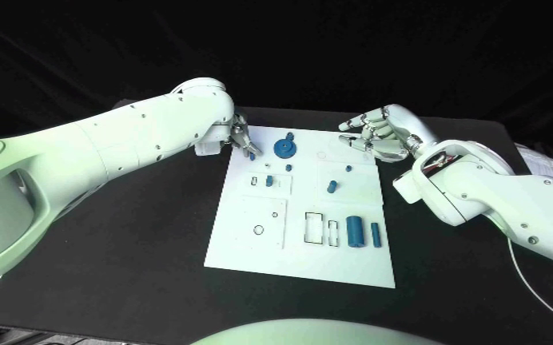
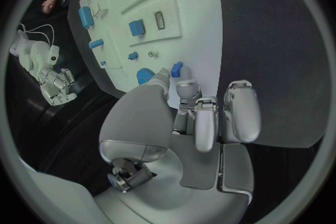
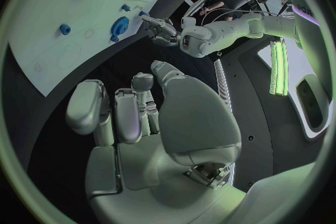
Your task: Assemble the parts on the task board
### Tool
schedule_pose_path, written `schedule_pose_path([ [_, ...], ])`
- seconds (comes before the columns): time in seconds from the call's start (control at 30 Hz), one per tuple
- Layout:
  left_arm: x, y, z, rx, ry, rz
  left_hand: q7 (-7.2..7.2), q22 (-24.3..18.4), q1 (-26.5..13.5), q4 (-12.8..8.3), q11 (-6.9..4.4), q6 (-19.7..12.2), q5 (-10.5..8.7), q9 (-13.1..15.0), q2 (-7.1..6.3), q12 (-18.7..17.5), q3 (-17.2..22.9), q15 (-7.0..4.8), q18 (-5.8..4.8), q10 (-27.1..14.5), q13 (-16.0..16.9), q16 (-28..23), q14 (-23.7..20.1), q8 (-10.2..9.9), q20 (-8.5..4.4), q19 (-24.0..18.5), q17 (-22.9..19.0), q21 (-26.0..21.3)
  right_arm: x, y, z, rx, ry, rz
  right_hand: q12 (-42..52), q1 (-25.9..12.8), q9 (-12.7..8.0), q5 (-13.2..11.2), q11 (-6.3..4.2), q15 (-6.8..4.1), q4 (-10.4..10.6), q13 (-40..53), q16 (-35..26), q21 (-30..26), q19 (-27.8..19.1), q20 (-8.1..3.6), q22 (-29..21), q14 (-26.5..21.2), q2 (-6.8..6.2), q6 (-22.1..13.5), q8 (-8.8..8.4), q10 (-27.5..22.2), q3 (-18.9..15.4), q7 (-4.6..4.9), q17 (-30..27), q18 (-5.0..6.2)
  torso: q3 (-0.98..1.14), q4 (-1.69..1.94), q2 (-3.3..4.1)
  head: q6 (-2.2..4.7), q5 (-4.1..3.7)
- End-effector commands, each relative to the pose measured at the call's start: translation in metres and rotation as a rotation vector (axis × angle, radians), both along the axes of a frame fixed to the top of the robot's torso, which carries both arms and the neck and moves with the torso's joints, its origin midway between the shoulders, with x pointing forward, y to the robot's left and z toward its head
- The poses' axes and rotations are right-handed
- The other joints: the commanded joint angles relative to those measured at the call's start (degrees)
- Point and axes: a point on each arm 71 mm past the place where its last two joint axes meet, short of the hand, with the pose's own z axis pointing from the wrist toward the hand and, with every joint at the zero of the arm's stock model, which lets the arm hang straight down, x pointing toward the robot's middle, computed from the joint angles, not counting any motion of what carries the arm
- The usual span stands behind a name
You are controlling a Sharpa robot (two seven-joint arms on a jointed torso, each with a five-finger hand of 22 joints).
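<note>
The white task board [image 1: 302, 237] lies in the middle of the black table. My left hand [image 1: 240, 139] hovers at its far left corner and is poised above a small blue part [image 2: 177, 70], not yet gripping it, just left of the blue gear [image 1: 284, 148]. In the left wrist view the gear [image 2: 144, 75] sits close beside that hand's fingertips [image 2: 187, 88]. My right hand [image 1: 375, 133] hangs over the board's far right corner, fingers curled in with nothing in them. Small blue pegs [image 1: 331, 186] stand mid-board. Two blue cylinders [image 1: 356, 231] lie near the right edge.
Black outlined slots [image 1: 313, 228] and a small ring mark [image 1: 260, 228] lie on the board's near half. Bare black table [image 1: 138, 249] spreads to the left and right of the board. The right wrist view shows the gear [image 3: 120, 26] and my left hand [image 3: 162, 29] beyond it.
</note>
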Motion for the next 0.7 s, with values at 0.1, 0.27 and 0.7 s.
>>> schedule_pose_path([
  [0.1, -0.0007, -0.0030, -0.0011, -0.015, 0.021, -0.007, -0.42, 3.08, 0.79, 0.08, 0.01, 0.12, 0.32, 0.25, 0.09, 0.36, 0.60, -0.32, -0.19, 0.36, 0.09, 0.18, 6.03, 0.39, -0.17, 0.34, 15.10, 0.26, -0.0009, 0.0019, -0.0002, -0.001, 0.000, 0.017, -0.24, 0.38, 0.05, 0.20, 0.10, 0.14, -0.23, -0.05, -0.20, -0.29, -0.31, -0.10, -0.07, 3.01, 0.18, 0.12, 0.12, -0.47, 0.22, 0.01, 2.00, 0.86, 0.01, 0.02, 0.02, -0.03, -0.01],
  [0.27, -0.0001, -0.0037, -0.0014, -0.016, 0.023, -0.003, -0.43, 3.12, 0.96, 0.11, 0.00, 0.05, 0.33, 0.36, 0.21, 0.35, 0.79, -0.34, -0.20, 0.36, 0.05, 0.18, 6.03, 0.42, -0.19, 0.36, 15.10, 0.27, -0.0010, 0.0019, -0.0002, -0.001, 0.000, 0.017, -0.24, 0.38, 0.05, 0.20, 0.10, 0.14, -0.23, -0.05, -0.20, -0.29, -0.31, -0.10, -0.07, 3.01, 0.18, 0.12, 0.12, -0.47, 0.22, 0.01, 2.00, 0.86, -0.01, 0.02, 0.03, -0.06, -0.02],
  [0.7, 0.0008, -0.0036, -0.0028, -0.009, 0.041, -0.004, -0.39, 3.16, 0.96, 0.22, 0.02, -0.05, 0.17, 0.52, 0.01, 0.36, 0.77, -0.36, -0.21, 0.37, 0.06, 0.18, 6.03, 0.45, -0.22, 0.38, 15.10, 0.29, -0.0010, 0.0020, -0.0003, -0.002, 0.002, 0.017, -0.21, 0.15, 0.06, 0.29, 0.15, 0.16, -0.11, -0.07, -0.27, -0.32, -0.28, -0.10, -0.07, 3.01, 0.10, 0.16, 0.15, -0.44, 0.12, 0.04, 1.96, 0.85, 0.01, 0.01, 0.00, -0.03, -0.06],
])
